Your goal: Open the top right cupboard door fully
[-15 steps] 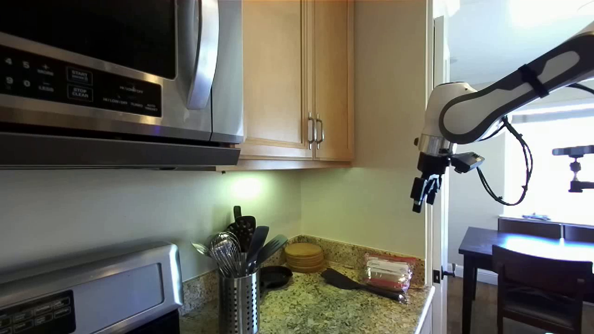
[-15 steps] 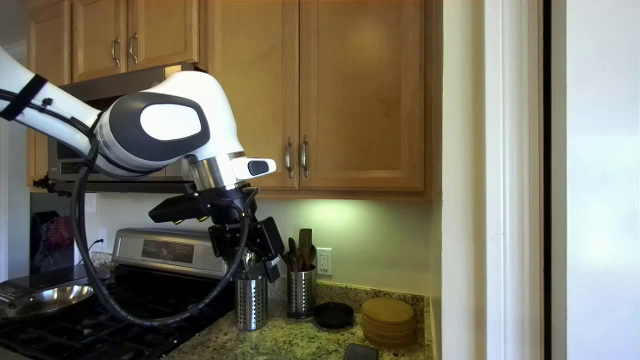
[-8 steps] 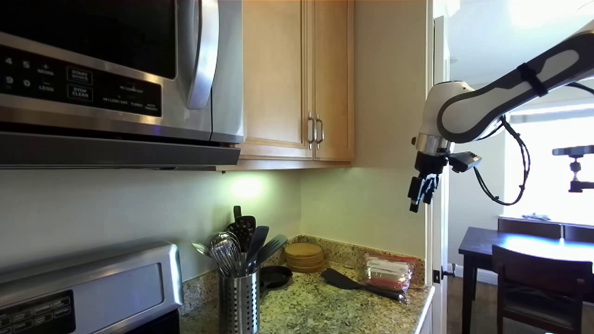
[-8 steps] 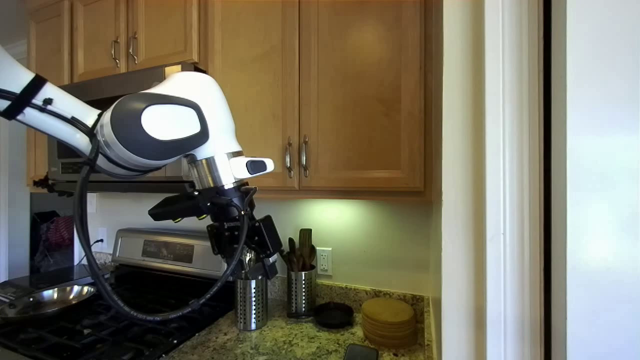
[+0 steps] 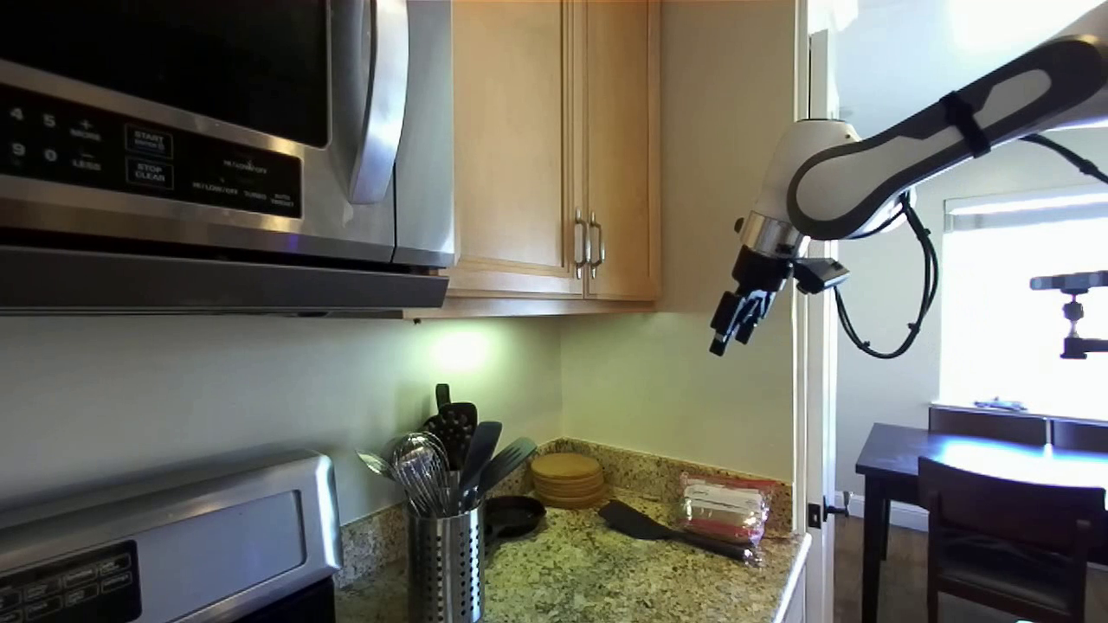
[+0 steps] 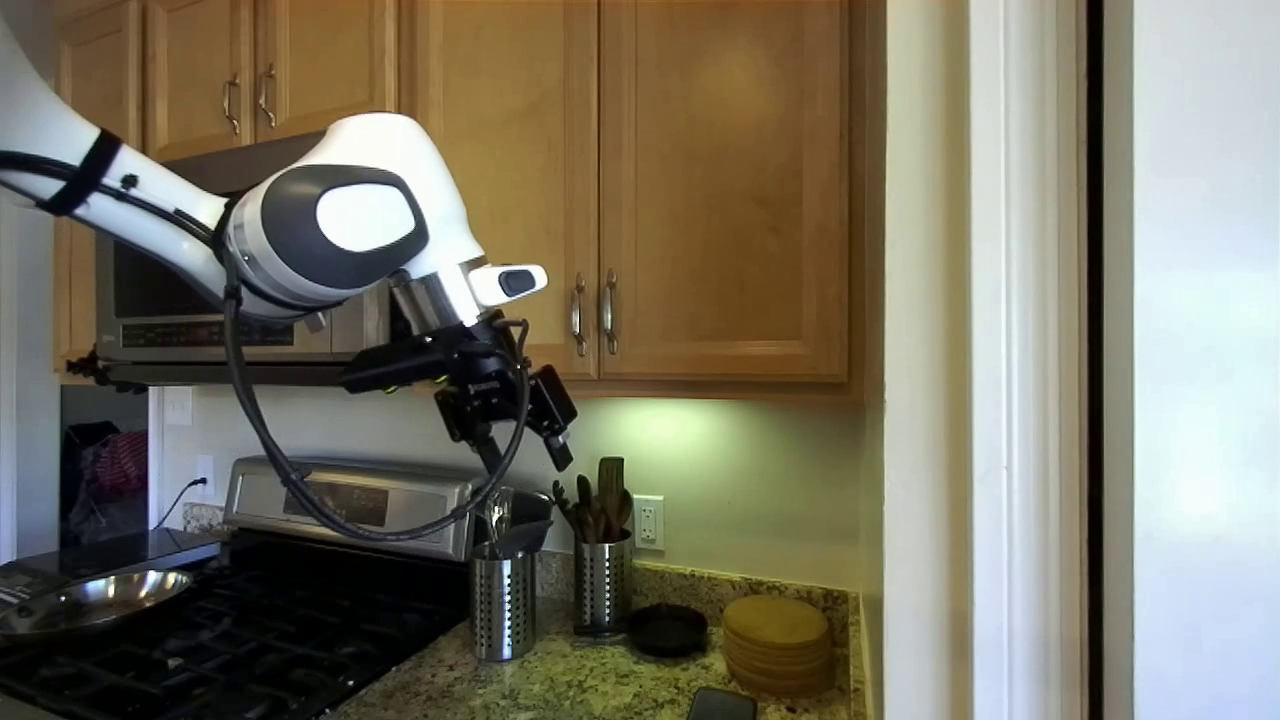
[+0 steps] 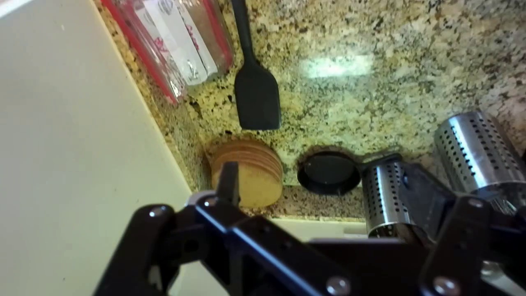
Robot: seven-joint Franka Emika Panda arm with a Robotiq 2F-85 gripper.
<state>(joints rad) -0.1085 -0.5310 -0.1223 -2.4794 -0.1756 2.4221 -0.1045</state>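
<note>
Black and angular, the gripper (image 5: 732,341) hangs tilted in an exterior view, fingertips lowest; the wrist view shows its fingers (image 7: 228,181) spread wide, with nothing held between them. Above it the white arm (image 5: 883,173) slopes down and then bends steeply at the wrist, a black cable (image 6: 400,536) looping beneath.

Beyond and apart from the gripper is the top right cupboard door (image 6: 725,190), above the granite counter (image 6: 600,690) and just beside the wall (image 5: 718,130). Its long axis runs straight up and down, the upper end passing out of sight in both exterior views, and its face looks outward, nearly square-on in an exterior view. The door sits closed, flush with the neighbouring door (image 6: 510,150). It is light maple-toned wood, a flat panel inside a framed border, with a soft gleam high on the panel. A slim silver handle (image 6: 610,312) stands upright at its lower corner by the seam, close to the neighbour's matching handle (image 6: 578,313).
</note>
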